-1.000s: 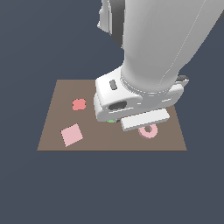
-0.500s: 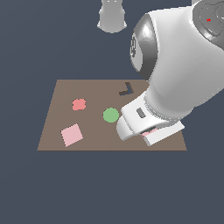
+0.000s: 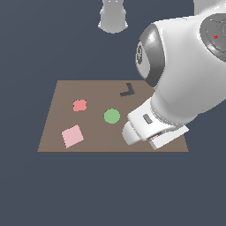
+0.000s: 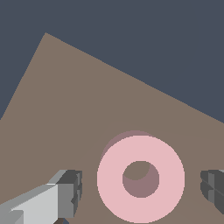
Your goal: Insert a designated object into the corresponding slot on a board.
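Pink ring framed between spread fingers, not gripped yet

In the wrist view the light-pink ring (image 4: 140, 178) is seen lying flat on the brown board (image 4: 78, 109), with the gripper (image 4: 142, 186) placed around it: one of the fingers (image 4: 70, 192) is spread out to one side, the other to the opposite side, and a gap is left on both sides, so nothing is pinched. In the exterior view the ring is hidden by the big white arm (image 3: 181, 84) near the board's near right corner. A green disc (image 3: 111, 116), a pale pink square (image 3: 72, 135), a small red shape (image 3: 79, 105) and a dark V-shaped recess (image 3: 127, 91) are spread over the rest of the board. The ring-shaped slot can't be made out.
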Controlling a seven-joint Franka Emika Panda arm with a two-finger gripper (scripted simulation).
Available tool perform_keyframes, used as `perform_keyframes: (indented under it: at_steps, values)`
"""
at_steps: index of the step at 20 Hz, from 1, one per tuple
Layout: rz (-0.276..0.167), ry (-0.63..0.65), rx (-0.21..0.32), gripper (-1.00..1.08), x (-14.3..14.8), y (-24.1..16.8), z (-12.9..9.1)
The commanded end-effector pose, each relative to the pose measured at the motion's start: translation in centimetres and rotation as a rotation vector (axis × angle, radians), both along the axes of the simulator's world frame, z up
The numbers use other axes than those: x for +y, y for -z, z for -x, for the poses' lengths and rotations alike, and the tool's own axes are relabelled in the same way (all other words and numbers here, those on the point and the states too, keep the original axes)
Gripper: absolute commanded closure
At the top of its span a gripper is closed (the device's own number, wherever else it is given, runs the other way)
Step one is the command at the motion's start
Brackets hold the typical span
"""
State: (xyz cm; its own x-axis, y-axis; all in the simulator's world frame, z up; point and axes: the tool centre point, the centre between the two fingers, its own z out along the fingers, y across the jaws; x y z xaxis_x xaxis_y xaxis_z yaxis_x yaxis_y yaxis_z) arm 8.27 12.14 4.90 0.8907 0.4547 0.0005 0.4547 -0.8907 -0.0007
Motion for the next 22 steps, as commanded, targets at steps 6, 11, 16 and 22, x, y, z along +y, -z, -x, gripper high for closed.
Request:
perform_keyframes:
  at_steps: [6, 11, 16, 22]
  values:
    - [0.001, -0.004, 0.000, -0.92, 0.1, 1.9, 0.0]
    - [0.001, -0.004, 0.000, 1.08, 0.1, 1.9, 0.0]
    - [0.001, -0.004, 0.000, 1.08, 0.1, 1.9, 0.0]
    - [0.001, -0.010, 0.000, 1.08, 0.0, 1.8, 0.0]
